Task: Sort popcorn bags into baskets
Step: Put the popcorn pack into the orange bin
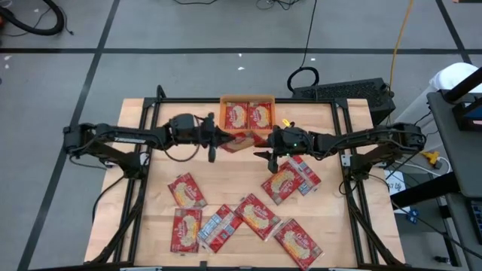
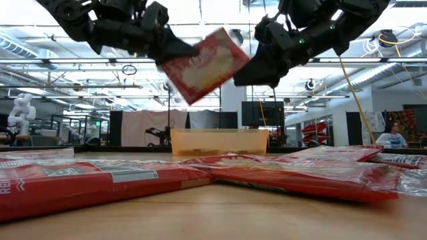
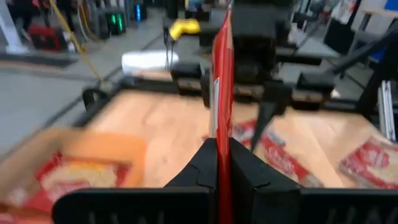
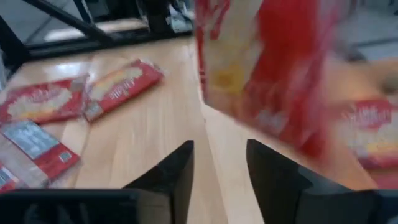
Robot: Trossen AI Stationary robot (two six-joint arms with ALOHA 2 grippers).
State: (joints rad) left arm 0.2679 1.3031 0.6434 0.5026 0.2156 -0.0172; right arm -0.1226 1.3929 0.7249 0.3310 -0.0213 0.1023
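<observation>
One popcorn bag (image 2: 203, 63), red with a pale popcorn picture, hangs in the air in front of the orange basket (image 1: 247, 98), which stands at the table's far edge with two bags lying in it. My left gripper (image 1: 218, 140) reaches in from the left and is shut on this bag. My right gripper (image 4: 221, 168) is open just right of the bag (image 4: 267, 74), with nothing between its fingers. Several more bags (image 1: 256, 216) lie flat on the near half of the table. My left gripper pinches the bag's left end (image 3: 222, 134) between its two fingers. The fingers come in about level from the table's left. The bag is lifted clear of the table, stands on edge with its picture side toward the near edge, and slants upward toward the right.
Loose bags (image 1: 186, 190) (image 1: 282, 183) cover much of the near half of the table; some show a silver-grey side (image 1: 218, 226). Bare wood (image 1: 226, 169) lies under the two grippers. A dark keyboard (image 1: 343, 92) sits beyond the far right corner.
</observation>
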